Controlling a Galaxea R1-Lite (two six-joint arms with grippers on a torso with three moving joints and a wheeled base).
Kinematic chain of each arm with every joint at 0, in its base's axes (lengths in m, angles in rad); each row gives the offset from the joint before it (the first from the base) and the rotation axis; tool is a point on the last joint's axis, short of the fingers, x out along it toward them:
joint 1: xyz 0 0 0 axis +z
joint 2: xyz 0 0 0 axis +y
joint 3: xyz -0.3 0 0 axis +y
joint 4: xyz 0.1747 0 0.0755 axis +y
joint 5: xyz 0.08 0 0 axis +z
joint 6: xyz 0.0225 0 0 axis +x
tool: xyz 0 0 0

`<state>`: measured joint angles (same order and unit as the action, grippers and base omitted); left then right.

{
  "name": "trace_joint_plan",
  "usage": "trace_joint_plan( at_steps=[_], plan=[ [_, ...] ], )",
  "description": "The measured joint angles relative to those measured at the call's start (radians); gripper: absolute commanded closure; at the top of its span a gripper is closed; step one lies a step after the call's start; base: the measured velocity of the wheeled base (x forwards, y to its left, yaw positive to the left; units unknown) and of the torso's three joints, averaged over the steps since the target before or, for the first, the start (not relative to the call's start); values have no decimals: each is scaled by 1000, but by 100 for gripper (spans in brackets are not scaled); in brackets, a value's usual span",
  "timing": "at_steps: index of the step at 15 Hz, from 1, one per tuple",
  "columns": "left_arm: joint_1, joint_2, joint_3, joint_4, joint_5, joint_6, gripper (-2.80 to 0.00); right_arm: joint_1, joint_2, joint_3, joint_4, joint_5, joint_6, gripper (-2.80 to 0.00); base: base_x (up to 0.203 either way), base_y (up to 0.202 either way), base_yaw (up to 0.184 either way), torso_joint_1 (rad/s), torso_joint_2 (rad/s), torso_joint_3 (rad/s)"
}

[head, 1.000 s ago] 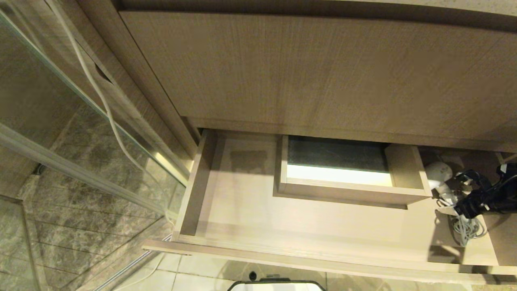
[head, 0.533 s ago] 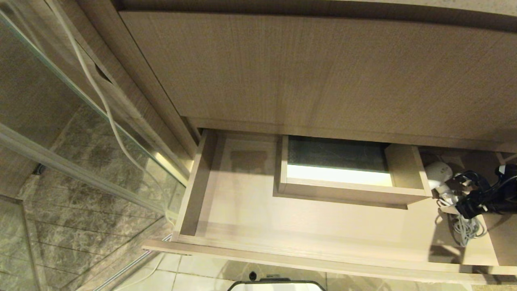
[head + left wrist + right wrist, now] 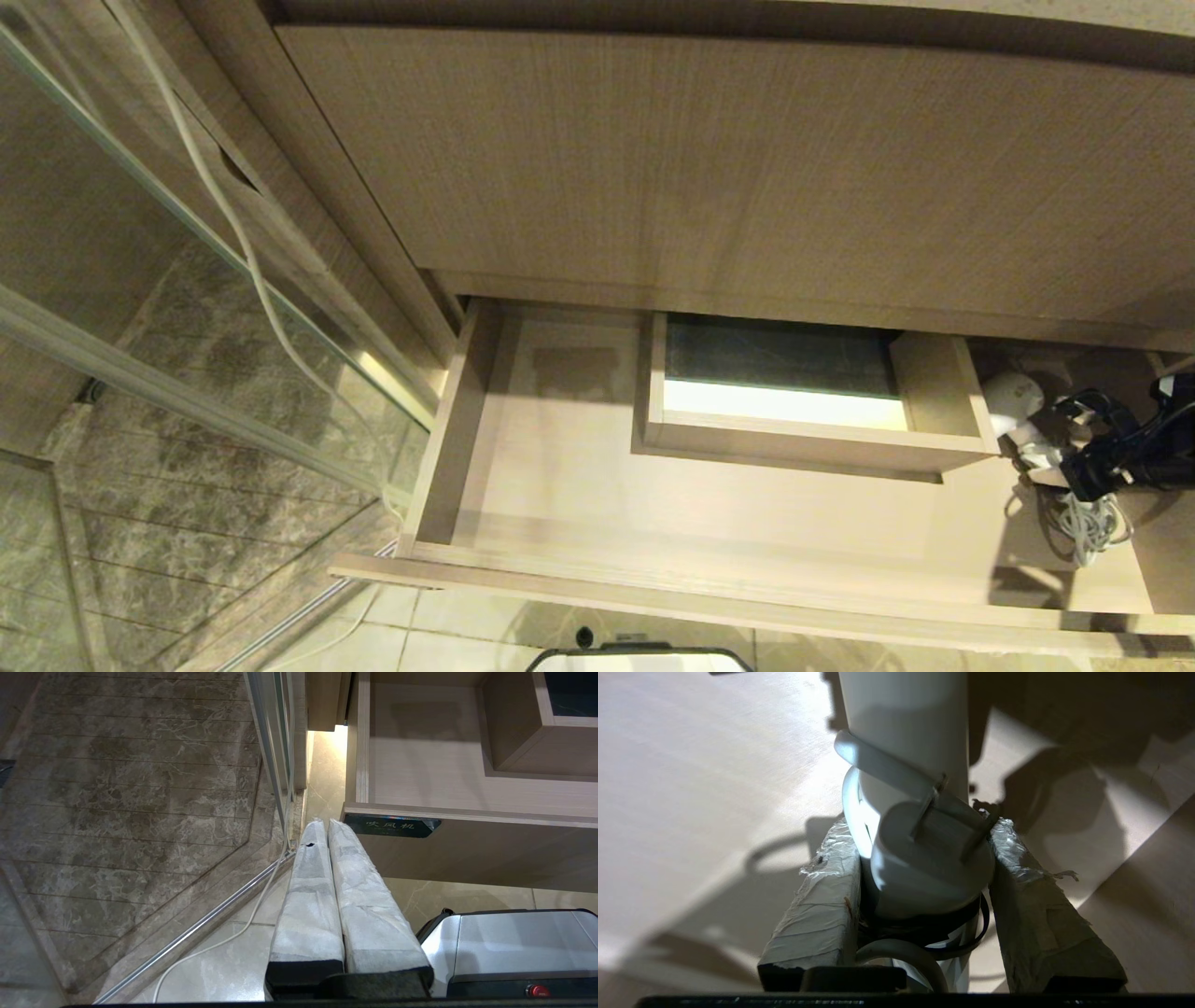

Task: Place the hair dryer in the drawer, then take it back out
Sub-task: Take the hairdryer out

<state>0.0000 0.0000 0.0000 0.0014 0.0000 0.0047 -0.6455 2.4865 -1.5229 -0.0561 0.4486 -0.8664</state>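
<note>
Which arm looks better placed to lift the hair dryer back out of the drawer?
The right. Its gripper already has its jaws either side of the hair dryer at the drawer's right end. The left gripper hangs shut outside the drawer's left front corner.

A bathroom: a glass shower screen (image 3: 187,308) over a marble floor (image 3: 117,788) beside a wood vanity cabinet (image 3: 747,168).

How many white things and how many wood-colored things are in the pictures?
White: 2, the hair dryer with its bundled cord, in the right hand, and the cable by the shower screen.
Wood-colored: 2, the drawer and the cabinet panel above it.
Total: 4
</note>
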Motion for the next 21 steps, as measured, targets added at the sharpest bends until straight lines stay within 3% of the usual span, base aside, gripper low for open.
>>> trace_joint_plan(
  at_steps=[12,21],
  plan=[
    [0,0,0,0,0,0,0,-23,-132,34,108,-2,-12,0,0,0,0,0,0,0],
    [0,0,0,0,0,0,0,-48,-267,145,108,1,-19,0,0,0,0,0,0,0]
  ],
)
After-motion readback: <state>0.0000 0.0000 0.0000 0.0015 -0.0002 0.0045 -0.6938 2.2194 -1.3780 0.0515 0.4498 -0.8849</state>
